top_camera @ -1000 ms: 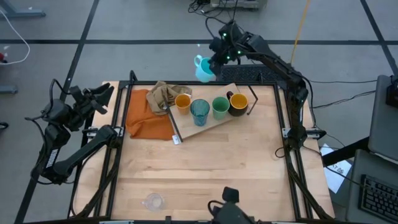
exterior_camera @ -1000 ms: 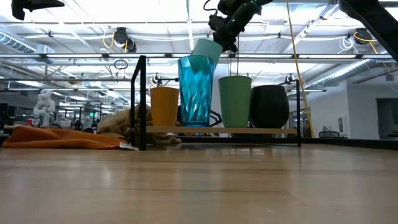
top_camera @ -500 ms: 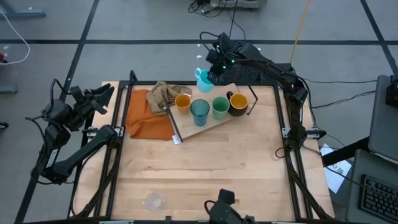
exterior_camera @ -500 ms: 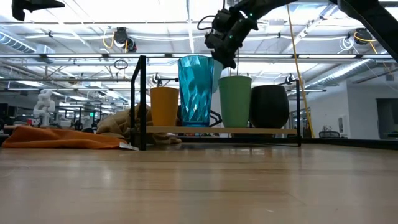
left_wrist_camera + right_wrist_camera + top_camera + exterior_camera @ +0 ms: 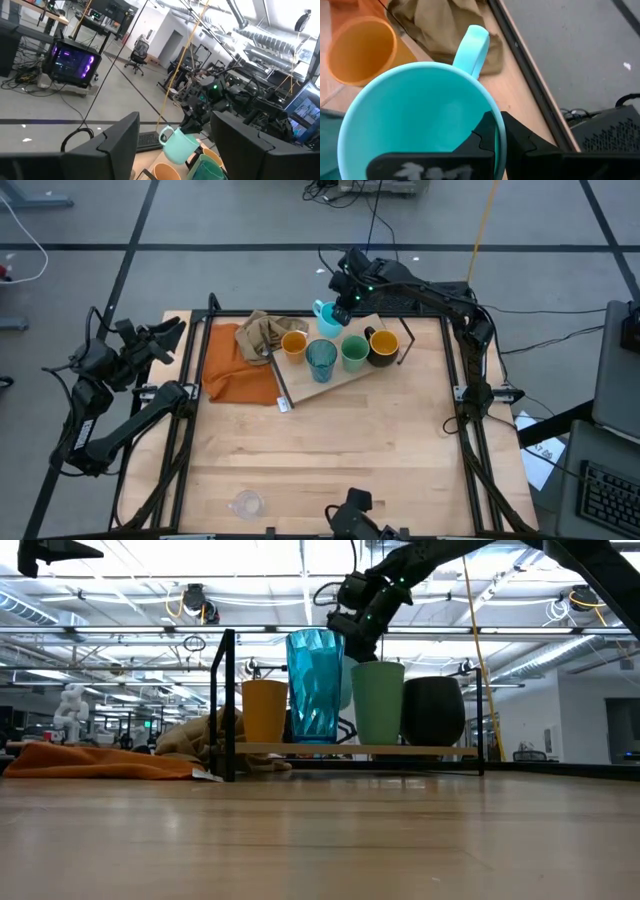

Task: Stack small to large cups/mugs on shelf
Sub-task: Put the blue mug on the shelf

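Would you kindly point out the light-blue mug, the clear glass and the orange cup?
light-blue mug [image 5: 326, 317], high view, its rim.
clear glass [image 5: 246, 503], high view, its mouth.
orange cup [image 5: 264, 710], low view, its side wall.

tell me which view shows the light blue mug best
The right wrist view: the light-blue mug fills it, with rim, handle and the right end effector pinching its wall. The high view shows it small behind the shelf; the left wrist view shows it far off; the low view mostly hides it.
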